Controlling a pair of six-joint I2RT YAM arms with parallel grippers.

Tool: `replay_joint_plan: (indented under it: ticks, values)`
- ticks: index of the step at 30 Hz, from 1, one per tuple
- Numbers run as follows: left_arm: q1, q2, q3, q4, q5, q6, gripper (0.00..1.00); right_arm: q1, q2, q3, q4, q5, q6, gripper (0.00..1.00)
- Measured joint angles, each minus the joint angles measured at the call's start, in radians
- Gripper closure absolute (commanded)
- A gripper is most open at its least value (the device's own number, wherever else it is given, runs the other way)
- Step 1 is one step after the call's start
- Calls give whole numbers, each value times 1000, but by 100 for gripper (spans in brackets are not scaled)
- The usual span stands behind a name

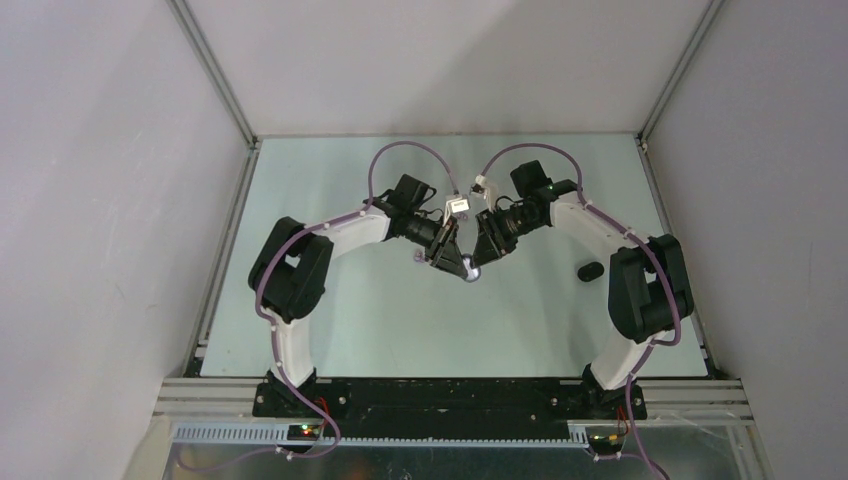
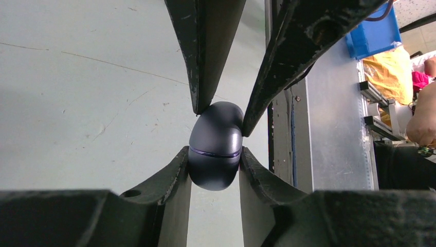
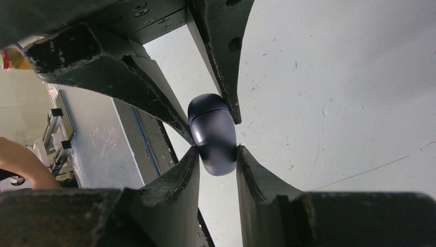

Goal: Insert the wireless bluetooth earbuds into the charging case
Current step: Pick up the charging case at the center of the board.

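Glossy dark oval charging case point(image 2: 216, 134), likely slippery, pinched by left pincer point(image 2: 214, 150) and right pincer point(image 3: 217, 149) either side of its seam.

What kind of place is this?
Probably a robot lab test booth: left arm and right arm bolted at a pale table, grey walls around it, left hand and right hand gripping one dark case.

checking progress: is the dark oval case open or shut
Shut: the dark oval plastic case shows only a thin seam, no gap.
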Motion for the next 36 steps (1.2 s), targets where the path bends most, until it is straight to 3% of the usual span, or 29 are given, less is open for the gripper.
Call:
replay_joint_plan:
  ticks: [3, 6, 10, 15, 19, 26, 32, 36]
  values:
    - [0, 0, 0, -2, 2, 0, 78, 0, 0, 0, -1, -2, -3, 57]
    - [-1, 0, 9, -11, 4, 2, 79, 0, -1, 0, 3, -3, 2, 37]
    - [-7, -2, 23, -37, 21, 19, 84, -2, -10, 0, 14, 2, -2, 27]
    - [-9, -45, 24, -100, 20, 66, 90, -12, -74, 0, 19, 10, -22, 21]
    - [-9, -116, 29, -179, 4, 134, 89, -20, -158, 0, 11, 10, -60, 15]
    - [-10, -328, 49, -320, -100, 270, 88, 32, -376, 1, -22, 67, -158, 15]
    - [-11, -539, -23, -259, -138, 264, 87, 183, -531, -6, 2, 159, -205, 17]
    - [-27, -563, -79, -216, -142, 244, 87, 216, -583, -62, 74, 179, -202, 21]
